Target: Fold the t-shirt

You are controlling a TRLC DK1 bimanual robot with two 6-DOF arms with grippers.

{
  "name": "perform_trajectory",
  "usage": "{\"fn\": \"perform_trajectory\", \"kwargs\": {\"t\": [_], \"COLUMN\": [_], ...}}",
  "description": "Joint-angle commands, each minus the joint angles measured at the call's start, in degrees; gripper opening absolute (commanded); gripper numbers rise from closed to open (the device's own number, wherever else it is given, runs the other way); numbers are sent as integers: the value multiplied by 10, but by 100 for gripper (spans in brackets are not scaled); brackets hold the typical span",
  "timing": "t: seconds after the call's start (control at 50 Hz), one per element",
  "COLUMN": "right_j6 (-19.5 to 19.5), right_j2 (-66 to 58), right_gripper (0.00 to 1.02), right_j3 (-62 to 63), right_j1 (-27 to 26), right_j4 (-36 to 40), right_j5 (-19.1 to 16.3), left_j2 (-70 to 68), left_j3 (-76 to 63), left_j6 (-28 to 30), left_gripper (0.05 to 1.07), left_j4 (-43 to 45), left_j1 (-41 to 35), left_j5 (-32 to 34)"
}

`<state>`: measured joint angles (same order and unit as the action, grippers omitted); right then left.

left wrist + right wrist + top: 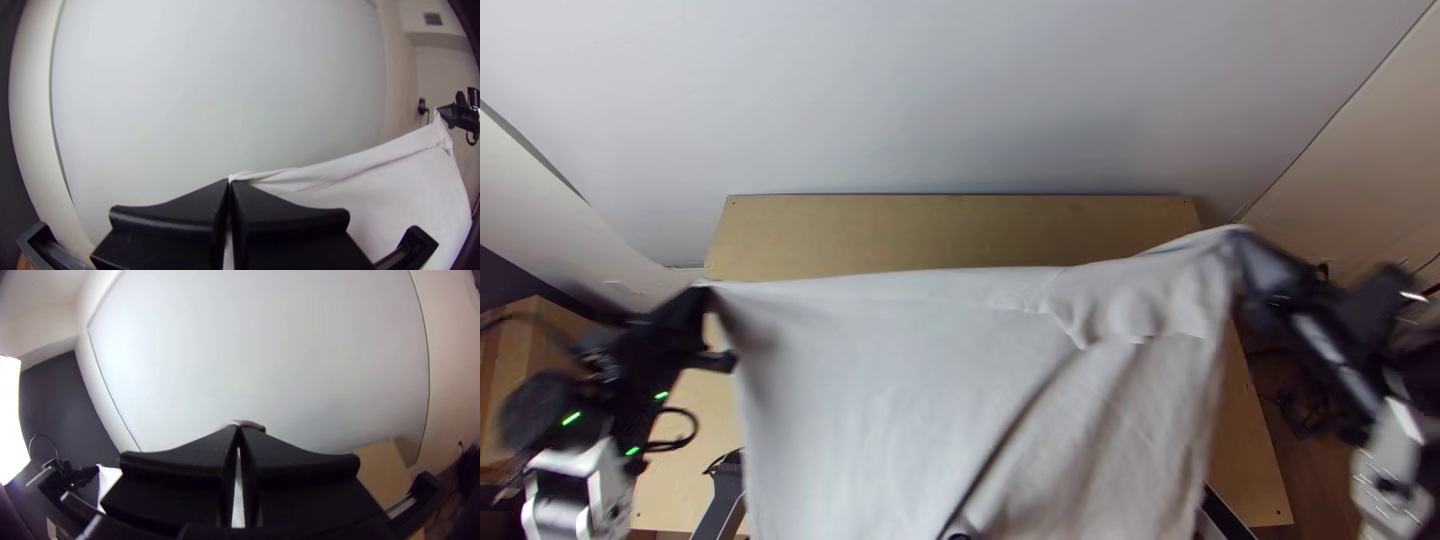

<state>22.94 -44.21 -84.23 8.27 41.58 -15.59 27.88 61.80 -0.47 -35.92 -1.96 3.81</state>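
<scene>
White cotton-like cloth, the t-shirt (880, 370), is held up in the air above the wooden surface (950, 230), with its upper edge drawn between 2 grippers. The left gripper (230, 182) is closed on 1 end of this edge, and the right gripper (238, 429) is closed on the other end. Near the right end, a short wavy flap is seen lying over the hanging part, and a long dark crease runs below.

The step in hand appears to be the stretching of the shirt before laying. For a good result, the 2 ends should be brought level and pulled apart only gently, as both pinches look small and the cloth could slip out. The hanging part should be let down first, slowly, so that the flap and the crease are not pressed into the fold.
</scene>
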Motion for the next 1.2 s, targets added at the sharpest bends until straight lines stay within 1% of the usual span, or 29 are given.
{"fn": "perform_trajectory", "kwargs": {"t": [0.0, 0.08, 0.18, 0.28, 0.44, 0.54, 0.7, 1.04, 1.18], "right_j6": [11, 8, 7, 7, 9, 9, 5, 6, 8], "right_j2": [44, 40, 17, -42, -177, -265, -409, -631, -721], "right_gripper": [2, 2, 2, 2, 2, 2, 2, 2, 2], "right_j3": [163, 267, 355, 394, 385, 351, 260, 50, -62], "right_j1": [12, 14, 13, 10, -5, -15, -33, -44, -47], "right_j4": [-46, -86, -157, -227, -318, -356, -365, -366, -340], "right_j5": [6, 3, -8, -14, -18, -18, -20, -20, -18], "left_j2": [-18, 1, 48, 117, 256, 339, 467, 674, 758], "left_j3": [-103, -179, -245, -270, -260, -239, -178, 3, 98], "left_j6": [-15, -10, -2, -2, -6, -6, -10, -16, -20], "left_gripper": [7, 7, 7, 7, 7, 7, 7, 7, 7], "left_j4": [43, 78, 139, 205, 304, 355, 407, 423, 410], "left_j1": [-9, -9, -7, -2, 8, 15, 22, 47, 50], "left_j5": [-1, 16, 31, 43, 51, 54, 54, 68, 68]}}
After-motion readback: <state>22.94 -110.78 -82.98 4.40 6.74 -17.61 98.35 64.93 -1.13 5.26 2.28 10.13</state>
